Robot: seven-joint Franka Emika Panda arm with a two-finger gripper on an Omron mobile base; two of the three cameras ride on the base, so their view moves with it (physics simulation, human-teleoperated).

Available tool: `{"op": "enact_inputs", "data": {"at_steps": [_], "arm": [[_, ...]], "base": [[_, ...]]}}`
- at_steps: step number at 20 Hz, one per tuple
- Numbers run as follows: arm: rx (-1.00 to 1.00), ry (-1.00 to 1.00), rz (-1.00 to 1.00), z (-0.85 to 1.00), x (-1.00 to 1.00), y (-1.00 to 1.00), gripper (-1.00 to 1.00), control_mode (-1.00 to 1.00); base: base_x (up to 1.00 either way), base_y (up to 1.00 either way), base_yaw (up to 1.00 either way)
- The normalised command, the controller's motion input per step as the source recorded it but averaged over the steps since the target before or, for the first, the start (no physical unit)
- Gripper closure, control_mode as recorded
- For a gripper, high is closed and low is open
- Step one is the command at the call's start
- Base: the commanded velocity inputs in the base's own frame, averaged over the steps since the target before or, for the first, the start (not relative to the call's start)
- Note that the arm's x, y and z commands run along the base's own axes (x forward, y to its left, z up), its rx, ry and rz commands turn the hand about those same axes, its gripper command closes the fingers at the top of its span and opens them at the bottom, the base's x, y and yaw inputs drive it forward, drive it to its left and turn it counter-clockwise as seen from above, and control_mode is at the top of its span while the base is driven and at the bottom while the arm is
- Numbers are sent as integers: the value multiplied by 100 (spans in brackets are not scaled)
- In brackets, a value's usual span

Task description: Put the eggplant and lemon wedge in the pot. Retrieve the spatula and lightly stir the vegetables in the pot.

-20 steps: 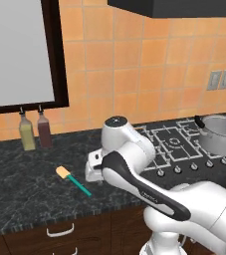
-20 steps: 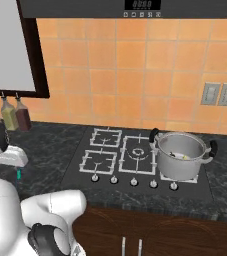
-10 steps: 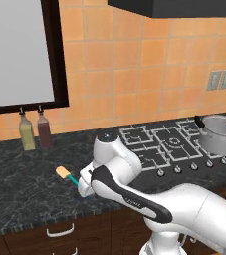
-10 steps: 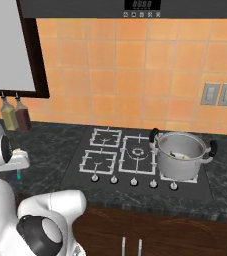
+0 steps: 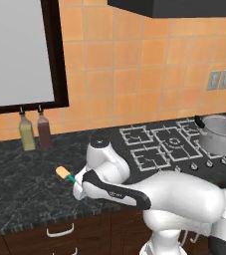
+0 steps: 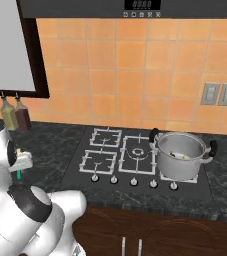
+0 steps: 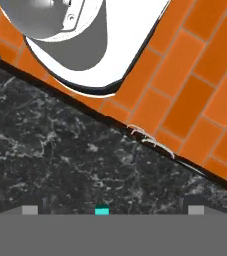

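Teal-handled spatula [image 5: 67, 175] lies unlabelled on the black counter [image 5: 20, 184], the pincer [image 7: 112, 210] spread wide, holding nothing

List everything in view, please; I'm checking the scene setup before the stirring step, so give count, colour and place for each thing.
spatula: 1, teal handle with tan head, on the counter left of the stove, handle partly hidden by the arm
pot: 1, silver with black handles, on the stove's right front burner, with small bits inside
stove: 1, black with grey grates and a row of knobs, set in the counter
bottles: 2, one yellow-green and one dark brown, at the back of the counter under the window
counter: 1, black marbled, along the orange tiled wall
outlets: 2, grey, on the wall above the pot
gripper: 1, white, open, low over the spatula
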Motion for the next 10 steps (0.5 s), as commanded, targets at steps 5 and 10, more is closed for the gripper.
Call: {"op": "enact_inputs", "data": {"at_steps": [5,10], "arm": [[0,12,0,-41,40,18,-100,-100],[0,8,0,-38,25,24,-100,-100]], "base": [[0,0,0],[0,0,0]]}}
